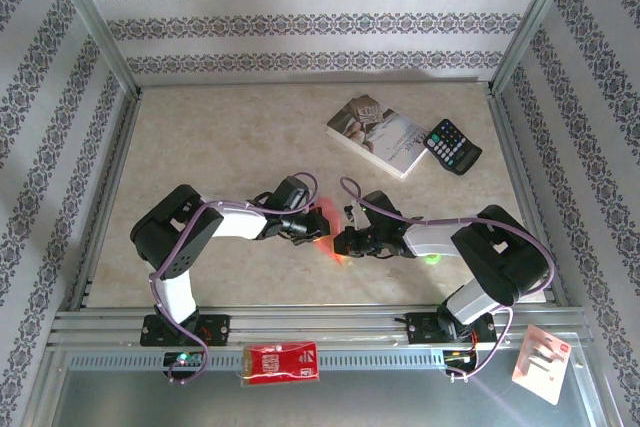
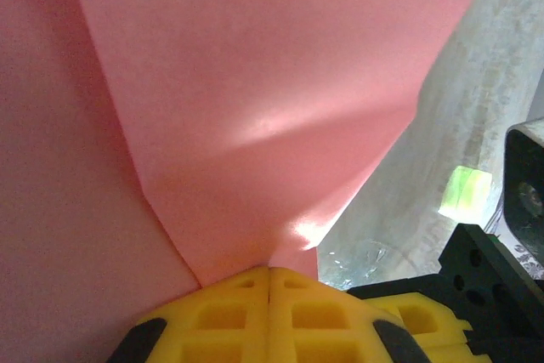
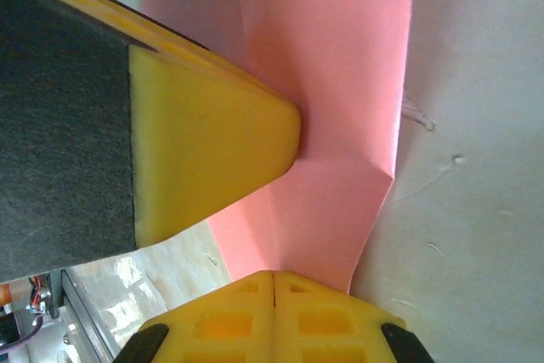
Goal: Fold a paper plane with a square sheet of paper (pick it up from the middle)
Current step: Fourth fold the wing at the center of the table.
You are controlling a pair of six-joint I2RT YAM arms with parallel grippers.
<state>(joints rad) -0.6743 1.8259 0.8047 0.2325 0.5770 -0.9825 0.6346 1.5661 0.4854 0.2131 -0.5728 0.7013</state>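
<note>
- Along the near rail, between the arm bases, lies a small red packet with white print, which is not part of the task.
- Mid-table, the thin pink-red paper sheet stands pinched between the two arms, and sharp creases show in both wrist views.
- Left gripper: yellow jaws pressed together on the sheet's narrow folded end.
- Right gripper: jaws likewise closed on the sheet, close beside the left one's yellow fingertip.
- I judge the sheet light and limp, easily crumpled or torn, and likely to slip from smooth pads. It is best gripped close to a crease, where the layers double up, and pulled only gently.
- Farthest back, a pale paperback book lies beside a black calculator, apparently touching it. Both are well apart from the sheet.
</note>
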